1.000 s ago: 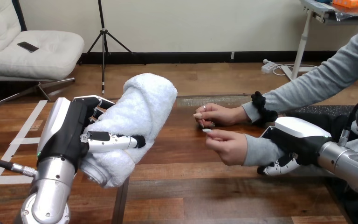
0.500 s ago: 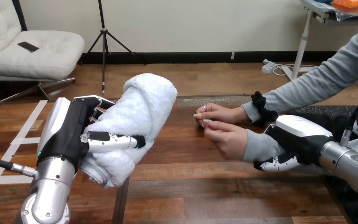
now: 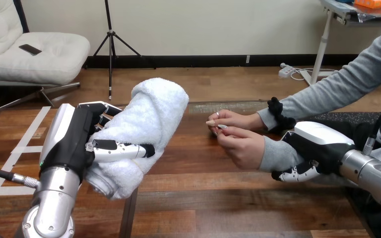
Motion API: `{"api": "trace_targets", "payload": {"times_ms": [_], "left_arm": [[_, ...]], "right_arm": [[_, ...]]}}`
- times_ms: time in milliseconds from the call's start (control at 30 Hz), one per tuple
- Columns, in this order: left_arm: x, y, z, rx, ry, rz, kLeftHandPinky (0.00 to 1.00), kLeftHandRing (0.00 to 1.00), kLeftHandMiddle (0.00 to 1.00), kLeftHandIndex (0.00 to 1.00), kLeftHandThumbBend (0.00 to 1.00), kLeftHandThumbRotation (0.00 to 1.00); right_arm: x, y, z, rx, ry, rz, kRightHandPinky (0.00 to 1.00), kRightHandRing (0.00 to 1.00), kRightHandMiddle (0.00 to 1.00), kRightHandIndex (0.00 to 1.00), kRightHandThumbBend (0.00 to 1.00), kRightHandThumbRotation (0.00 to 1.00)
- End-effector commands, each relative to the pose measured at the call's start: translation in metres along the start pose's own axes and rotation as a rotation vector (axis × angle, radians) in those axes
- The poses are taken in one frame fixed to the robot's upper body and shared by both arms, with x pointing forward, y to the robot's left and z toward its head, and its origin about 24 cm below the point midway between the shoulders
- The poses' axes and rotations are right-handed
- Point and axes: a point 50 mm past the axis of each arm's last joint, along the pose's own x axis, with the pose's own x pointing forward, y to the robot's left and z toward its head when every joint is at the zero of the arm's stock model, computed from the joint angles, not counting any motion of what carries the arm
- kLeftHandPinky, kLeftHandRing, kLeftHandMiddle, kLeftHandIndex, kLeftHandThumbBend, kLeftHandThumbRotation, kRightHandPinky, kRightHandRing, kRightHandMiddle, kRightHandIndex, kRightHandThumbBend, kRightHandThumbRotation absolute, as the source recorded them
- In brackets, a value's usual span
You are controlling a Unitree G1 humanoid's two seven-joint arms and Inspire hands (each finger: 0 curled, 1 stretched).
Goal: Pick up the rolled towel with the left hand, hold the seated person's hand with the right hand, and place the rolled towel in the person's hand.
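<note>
Fingers (image 3: 101, 108) and thumb of left hand (image 3: 74, 141) curl round rolled towel (image 3: 151, 116), raised above wooden table (image 3: 218, 198); right hand (image 3: 322, 148) fingers curl beneath person's grey-sleeved forearm (image 3: 278, 153) at table's right side.

Rolled towel (image 3: 151, 119) left, person's hands (image 3: 242, 148) right.

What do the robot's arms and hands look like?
The left forearm and right forearm are rounded silver metal. The left hand is black with a white shell on its back and black-and-white jointed fingers; the right hand matches it.
</note>
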Motion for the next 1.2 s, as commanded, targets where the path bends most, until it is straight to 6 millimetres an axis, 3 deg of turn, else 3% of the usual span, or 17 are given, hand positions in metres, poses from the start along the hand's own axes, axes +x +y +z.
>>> {"api": "trace_targets", "payload": {"times_ms": [0,267,1167], "left_arm": [[0.003,0.012,0.025,0.013,-0.121,0.067,0.21,0.28,0.37,0.44,0.66,0.00],[0.003,0.012,0.025,0.016,-0.122,0.068,0.19,0.27,0.36,0.44,0.66,0.00],[0.003,0.012,0.024,0.014,-0.120,0.064,0.20,0.29,0.37,0.44,0.66,0.00]], "right_arm": [[0.007,-0.021,0.012,0.028,-0.062,-0.098,0.14,0.18,0.25,0.28,0.42,0.12],[0.007,-0.023,0.013,0.029,-0.076,-0.112,0.13,0.18,0.24,0.27,0.42,0.07],[0.004,-0.032,0.015,0.058,-0.100,-0.150,0.13,0.17,0.23,0.25,0.42,0.09]]}}
